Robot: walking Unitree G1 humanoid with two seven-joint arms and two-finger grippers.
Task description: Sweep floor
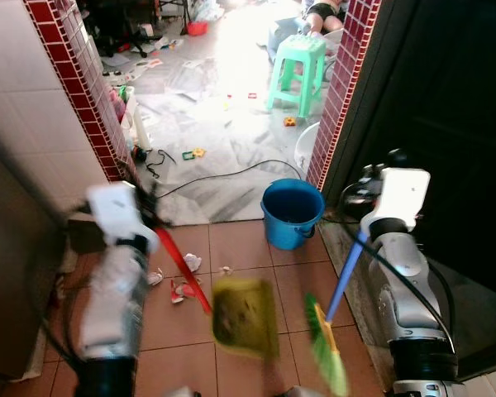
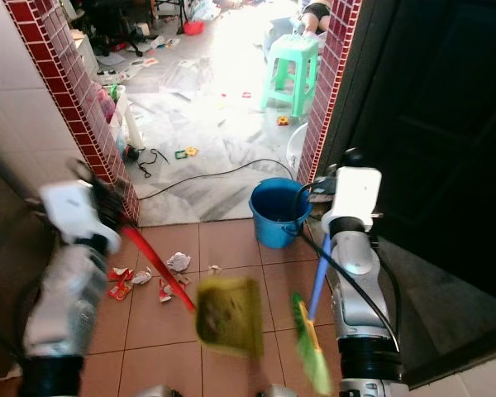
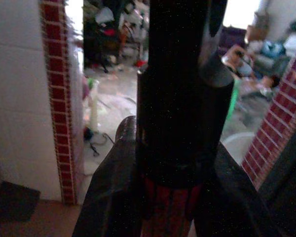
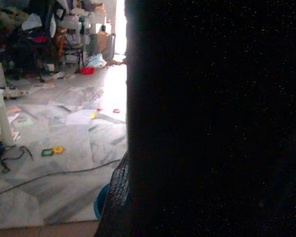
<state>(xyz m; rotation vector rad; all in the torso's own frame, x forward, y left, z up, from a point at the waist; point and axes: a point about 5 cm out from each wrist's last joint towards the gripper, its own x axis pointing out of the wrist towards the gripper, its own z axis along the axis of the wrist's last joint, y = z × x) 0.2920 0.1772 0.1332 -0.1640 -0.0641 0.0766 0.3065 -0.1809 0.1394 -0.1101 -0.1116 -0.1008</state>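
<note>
My left gripper (image 3: pixel 175 197) is clamped on the red handle (image 1: pixel 182 269) of the dustpan (image 1: pixel 245 317); the wrist view shows both black fingers (image 3: pixel 108 197) pressed against its ribbed red grip. The pan hangs low, below and to the inner side of that gripper, blurred and just above the brown floor tiles (image 1: pixel 231 240). My right gripper (image 1: pixel 365 217) has the blue handle (image 1: pixel 345 277) of the broom (image 1: pixel 326 347) running down from it, with the green bristle head low and just beside the pan. I take it that I hold the broom, but I cannot tell how those fingers stand, as that wrist view is mostly dark.

The crumpled paper scraps (image 1: pixel 180 281) I must sweep lie on the tiles below my left gripper, well below the red handle.

I judge these to be the risks:
- The pan is swinging, so it could scatter the scraps before the broom reaches them.
- The blue bucket (image 1: pixel 291 213) stands between my grippers and a little ahead, so a wide broom stroke could knock it.
- The black cable (image 1: pixel 231 175) beyond the bucket could snag the bristles if I sweep forward.
- The red brick door posts (image 1: pixel 339 91) are close to my right arm.

I can read no brand, label or writing anywhere.
</note>
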